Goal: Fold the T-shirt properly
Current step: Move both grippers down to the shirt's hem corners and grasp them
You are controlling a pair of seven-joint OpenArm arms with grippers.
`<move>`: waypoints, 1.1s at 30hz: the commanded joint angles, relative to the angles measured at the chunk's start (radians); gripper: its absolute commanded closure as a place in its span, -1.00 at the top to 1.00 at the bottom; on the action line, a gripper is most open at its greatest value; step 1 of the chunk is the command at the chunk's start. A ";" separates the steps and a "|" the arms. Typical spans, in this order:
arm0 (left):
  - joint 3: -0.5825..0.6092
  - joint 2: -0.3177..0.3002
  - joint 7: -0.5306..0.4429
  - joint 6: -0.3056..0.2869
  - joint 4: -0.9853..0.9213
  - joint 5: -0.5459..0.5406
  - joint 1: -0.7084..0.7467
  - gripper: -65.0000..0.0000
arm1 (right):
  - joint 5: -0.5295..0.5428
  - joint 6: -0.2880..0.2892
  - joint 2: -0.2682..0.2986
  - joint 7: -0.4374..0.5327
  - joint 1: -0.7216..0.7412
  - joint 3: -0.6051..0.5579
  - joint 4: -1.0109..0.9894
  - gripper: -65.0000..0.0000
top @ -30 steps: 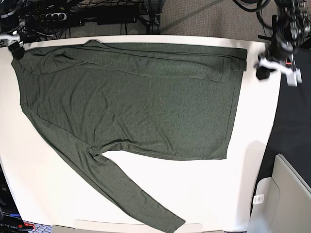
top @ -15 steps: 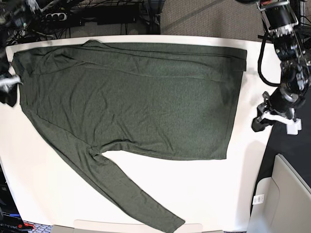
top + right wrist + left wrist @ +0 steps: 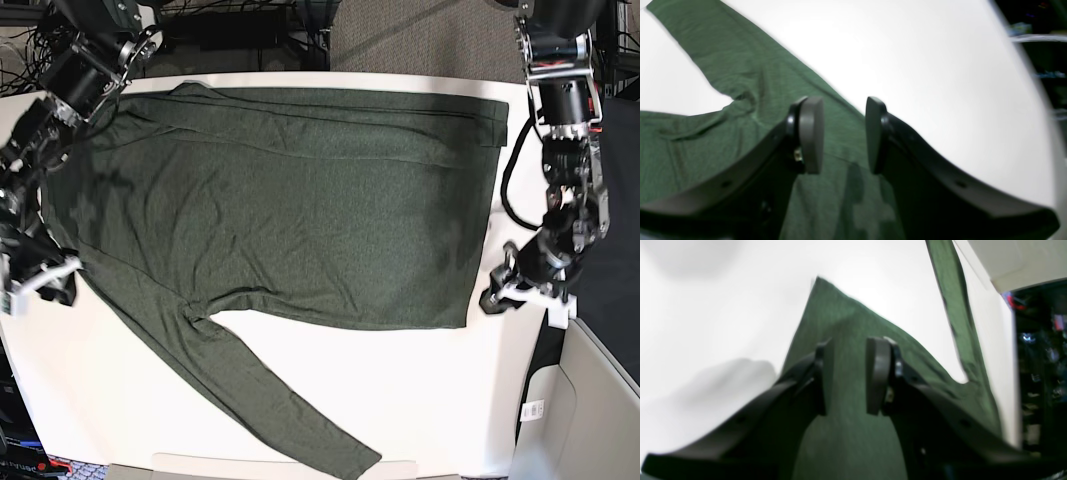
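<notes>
Shirt (image 3: 280,210) lies spread flat on the table (image 3: 420,400), far edge doubled over in a narrow band, one sleeve (image 3: 270,400) trailing loose toward the near edge. Judging by this, one fold along the far side looks made; near sleeve, near side and the crosswise folds are left. Left gripper (image 3: 846,373) hangs over cloth near the hem corner, fingers (image 3: 877,373) parted with a gap between them, fabric showing below and beyond them, nothing pinched. Right gripper (image 3: 843,133) hovers over the shoulder and sleeve junction, fingers (image 3: 810,133) likewise apart and empty, shirt edge running past the far finger. Both seem still well above the table, approaching for the next pickup.
</notes>
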 commanded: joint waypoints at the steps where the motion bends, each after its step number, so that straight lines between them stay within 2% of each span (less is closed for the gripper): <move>1: 0.021 -0.015 -0.052 -0.006 -0.006 0.015 -0.034 -0.49 | 0.000 0.003 0.019 0.043 0.047 -0.016 -0.010 -0.33; 7: 0.179 -0.015 -0.320 -0.006 -0.120 0.148 -0.082 -0.49 | -0.059 0.003 0.009 0.051 0.165 -0.031 -0.150 -0.33; 10: 0.253 -0.015 -0.395 -0.006 -0.206 0.163 -0.106 -0.49 | -0.061 0.003 0.015 0.051 0.208 -0.033 -0.204 -0.33; 14: 0.295 0.004 -0.474 -0.006 -0.314 0.163 -0.128 -0.49 | -0.087 0.003 0.017 0.051 0.242 -0.033 -0.214 -0.33; 20: 0.298 0.047 -0.495 -0.006 -0.422 0.163 -0.160 -0.49 | -0.089 0.003 0.017 0.051 0.251 -0.033 -0.216 -0.33; 25: 0.298 0.075 -0.495 -0.006 -0.436 0.163 -0.161 -0.48 | -0.089 0.003 0.017 0.051 0.251 -0.033 -0.216 -0.33; 33: 0.298 0.095 -0.487 -0.006 -0.436 0.163 -0.149 -0.30 | -0.089 0.003 0.017 0.051 0.248 -0.033 -0.214 -0.33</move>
